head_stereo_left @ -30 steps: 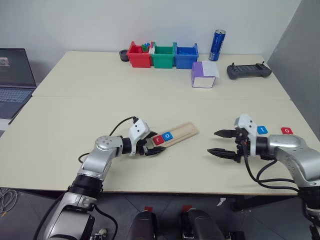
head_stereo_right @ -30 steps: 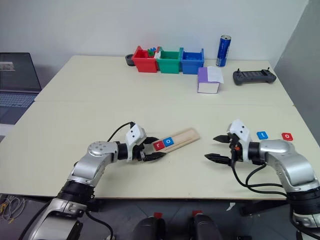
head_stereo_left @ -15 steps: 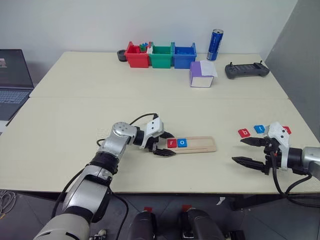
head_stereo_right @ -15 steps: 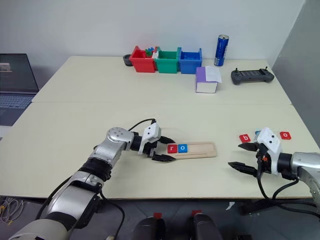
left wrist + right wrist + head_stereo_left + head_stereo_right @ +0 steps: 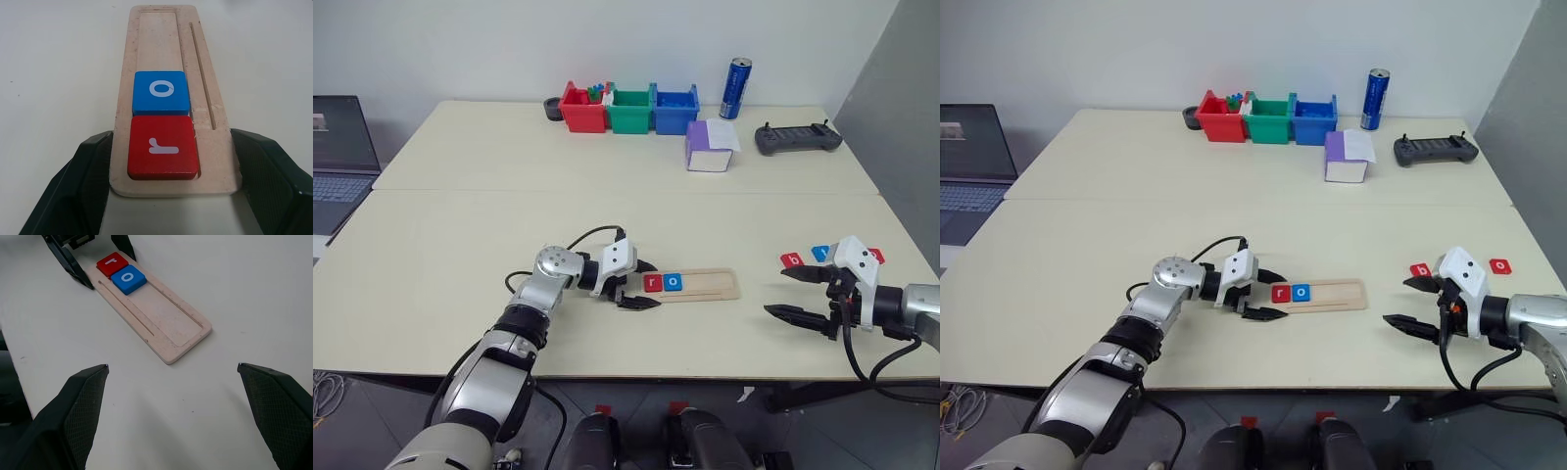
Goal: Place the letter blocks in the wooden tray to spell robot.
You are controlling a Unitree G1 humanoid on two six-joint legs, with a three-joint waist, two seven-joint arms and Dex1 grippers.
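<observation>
Figure: the spelling task two letters in. My left gripper (image 5: pixel 637 283) was clamped on the near end of the wooden tray (image 5: pixel 710 284), one black finger on each long edge, steadying it flat on the table (image 5: pixel 460 245). In the tray's groove sat the red r block (image 5: pixel 163 147) at the gripped end, with the blue o block (image 5: pixel 160 92) touching it on the far side; the rest of the groove was bare. My right gripper (image 5: pixel 808 297) hovered well apart from the tray's free end, its jaws spread wide and holding nothing. Just beyond that gripper lay the remaining tiles: the red b block (image 5: pixel 790 260), a blue block (image 5: pixel 819 254) and, partly hidden by the wrist, another red block (image 5: pixel 877 256); I could not read the letters on these last two. I judged the step in hand to be fetching the third letter, so the next move called for lowering the open right jaws over the b block, closing on its edges, and carrying it to the slot beside the o block while the left gripper opened and backed off the tray. The surface was a pale cream table. At its far edge stood red, green and blue bins (image 5: pixel 629 108), a blue can (image 5: pixel 736 88), a purple box (image 5: pixel 709 147) and a dark controller (image 5: pixel 797 138); a laptop (image 5: pixel 340 147) sat off to the left, before a plain white wall.
</observation>
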